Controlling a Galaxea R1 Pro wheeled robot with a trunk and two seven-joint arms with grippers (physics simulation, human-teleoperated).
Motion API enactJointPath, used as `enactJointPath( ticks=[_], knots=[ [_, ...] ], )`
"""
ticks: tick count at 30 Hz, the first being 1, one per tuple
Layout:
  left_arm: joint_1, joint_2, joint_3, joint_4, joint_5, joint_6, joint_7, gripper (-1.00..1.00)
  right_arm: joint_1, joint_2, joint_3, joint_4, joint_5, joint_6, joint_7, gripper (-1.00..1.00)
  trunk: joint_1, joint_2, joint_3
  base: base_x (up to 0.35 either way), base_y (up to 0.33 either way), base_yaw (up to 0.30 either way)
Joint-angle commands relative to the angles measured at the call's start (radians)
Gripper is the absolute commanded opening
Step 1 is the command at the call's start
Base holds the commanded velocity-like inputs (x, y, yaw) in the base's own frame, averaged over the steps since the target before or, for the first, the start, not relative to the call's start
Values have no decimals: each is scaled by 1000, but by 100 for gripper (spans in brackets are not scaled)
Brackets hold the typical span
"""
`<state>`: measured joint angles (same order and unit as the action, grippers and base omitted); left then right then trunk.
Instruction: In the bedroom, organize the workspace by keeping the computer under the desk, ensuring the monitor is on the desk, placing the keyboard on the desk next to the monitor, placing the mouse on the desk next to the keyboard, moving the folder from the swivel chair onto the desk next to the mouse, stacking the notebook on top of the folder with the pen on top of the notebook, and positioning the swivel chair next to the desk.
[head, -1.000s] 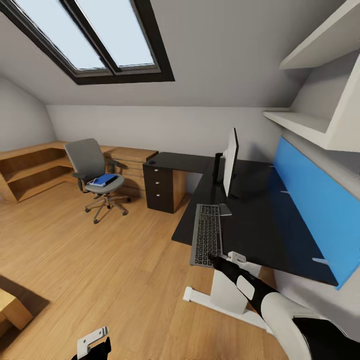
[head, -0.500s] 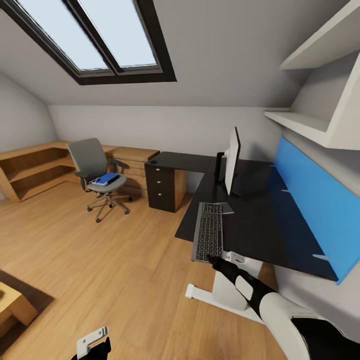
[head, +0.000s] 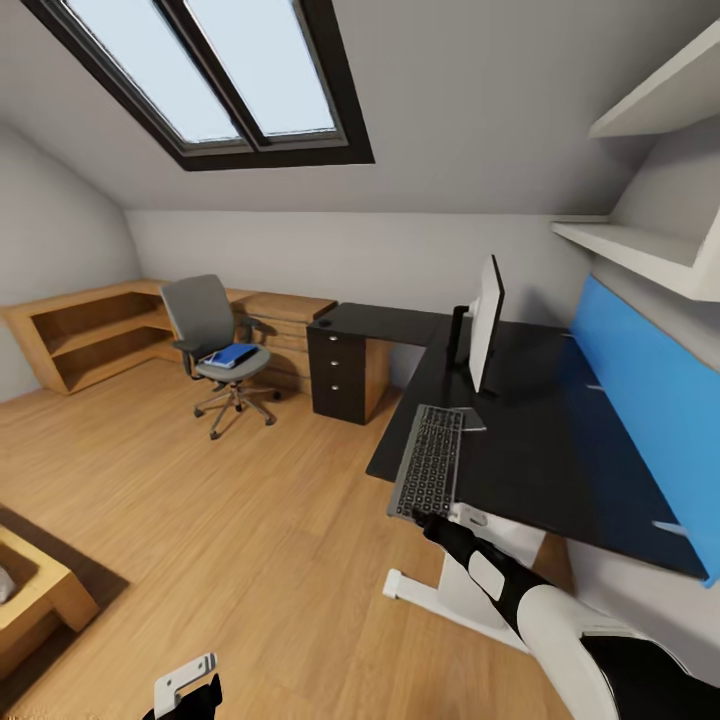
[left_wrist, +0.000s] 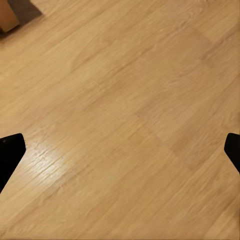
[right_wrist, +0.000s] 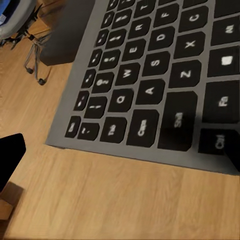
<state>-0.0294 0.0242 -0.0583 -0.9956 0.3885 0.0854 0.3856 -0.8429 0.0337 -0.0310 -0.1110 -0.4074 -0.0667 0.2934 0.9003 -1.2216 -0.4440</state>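
Lying lengthwise at the desk's (head: 540, 470) front edge, the keyboard (head: 430, 473) overhangs that edge with its near end, just in front of the monitor (head: 487, 322). Right gripper (head: 428, 521) is at that overhanging end; in the right wrist view the keys sit close between spread fingertips (right_wrist: 10, 157), so jaws apart, nothing held. Judgement: keyboard placement is in hand; push it fully onto the top, square beside the monitor, no tipping. Folder (head: 232, 354) still on the chair (head: 222, 345), well apart. Left gripper (left_wrist: 120, 150) gapes, empty, over bare floor (left_wrist: 125, 100).
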Motion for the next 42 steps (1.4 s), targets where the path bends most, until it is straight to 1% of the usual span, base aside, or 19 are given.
enactJointPath(
  ticks=[1,18,28,36,42],
  knots=[
    [0,1,-5,-2,6,4,9,100,-1,0,-3,2,-2,-3,4,100,0,-1,-1,0,0,185],
    [-1,0,-6,-2,6,4,9,100,-1,-1,-3,1,-2,-2,5,100,0,-1,-1,0,0,214],
    [-1,0,-8,-2,6,3,7,100,-1,-3,-3,-1,-2,-2,6,100,0,-1,-1,2,0,27],
    [0,0,-8,-2,6,3,5,100,-1,-4,-3,-5,-2,-4,6,100,0,-1,-1,103,0,1],
    [-1,0,-8,-2,7,3,5,100,-1,-7,-3,-9,-1,-8,6,100,0,-1,-1,-158,0,0]
  ],
)
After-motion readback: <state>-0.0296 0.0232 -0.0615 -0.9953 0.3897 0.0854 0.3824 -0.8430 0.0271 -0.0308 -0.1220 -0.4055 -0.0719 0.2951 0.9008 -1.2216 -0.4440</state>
